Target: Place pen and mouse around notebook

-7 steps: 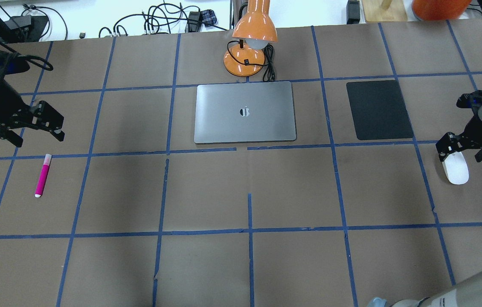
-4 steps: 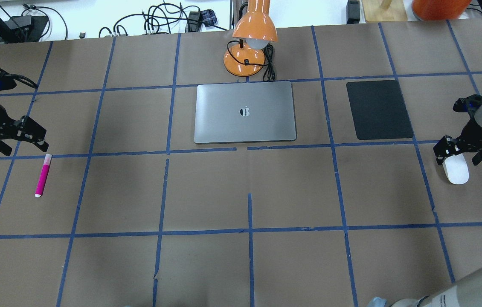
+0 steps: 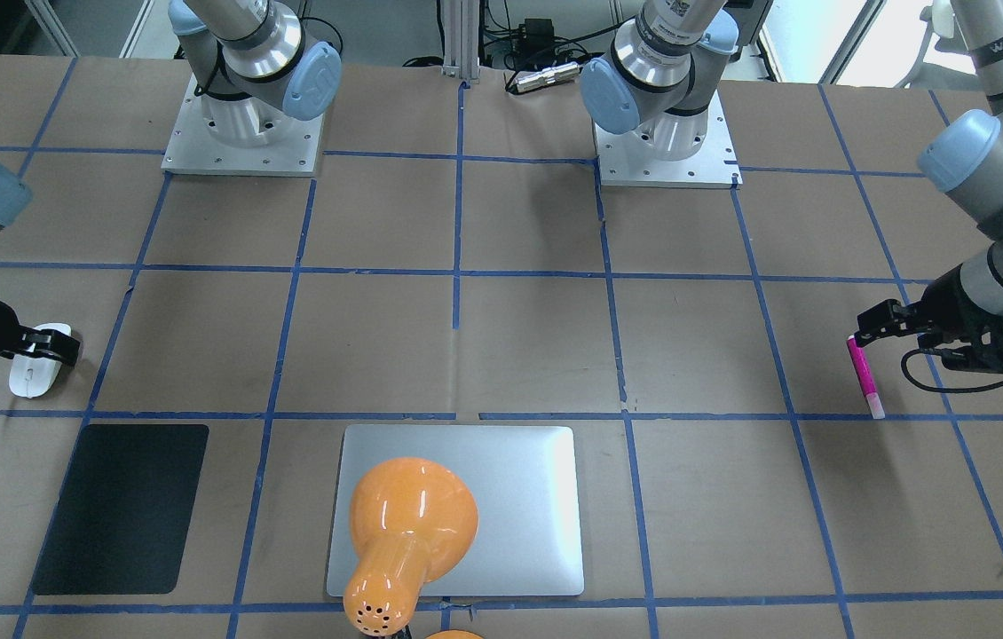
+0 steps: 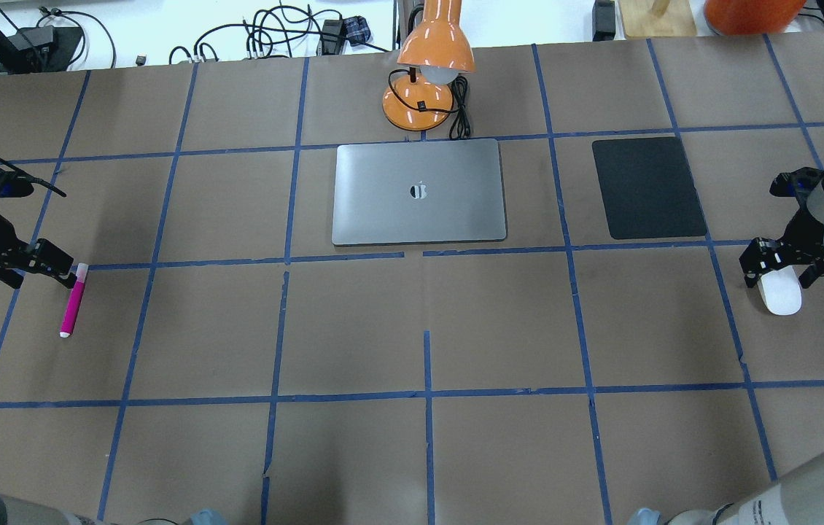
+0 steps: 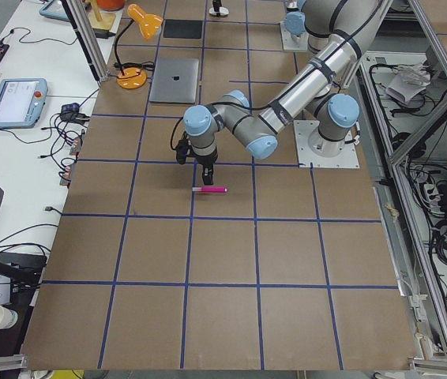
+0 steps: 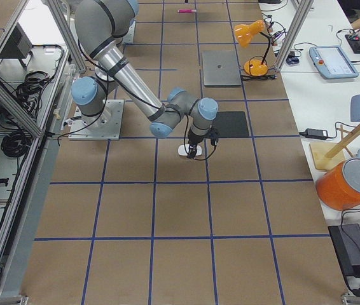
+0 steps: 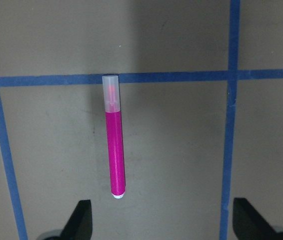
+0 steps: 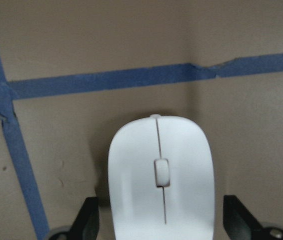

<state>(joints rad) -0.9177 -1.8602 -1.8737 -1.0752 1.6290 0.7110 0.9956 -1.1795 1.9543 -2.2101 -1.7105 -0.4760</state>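
Note:
The magenta pen (image 4: 72,302) lies flat at the table's left, its pale cap pointing away from the robot. My left gripper (image 4: 39,268) hangs just over it, open. In the left wrist view the pen (image 7: 114,150) lies ahead of the spread fingertips (image 7: 81,217), nearer the left one. At the far right, the white mouse (image 4: 781,293) rests on the table. My right gripper (image 4: 782,271) is open astride its middle. Small gaps show on both sides of the mouse (image 8: 160,170). The silver-grey notebook (image 4: 419,191) lies closed at the centre back.
A black mat (image 4: 649,187) lies right of the notebook. An orange desk lamp (image 4: 432,69) stands just behind the notebook, its cord coiled beside the base. In the front-facing view the lamp's shade (image 3: 411,519) hides part of the notebook (image 3: 528,532).
The left gripper came down and toward the robot, from beyond the pen to right beside it. The right gripper settled slightly lower over the mouse. Pen and mouse have not moved.

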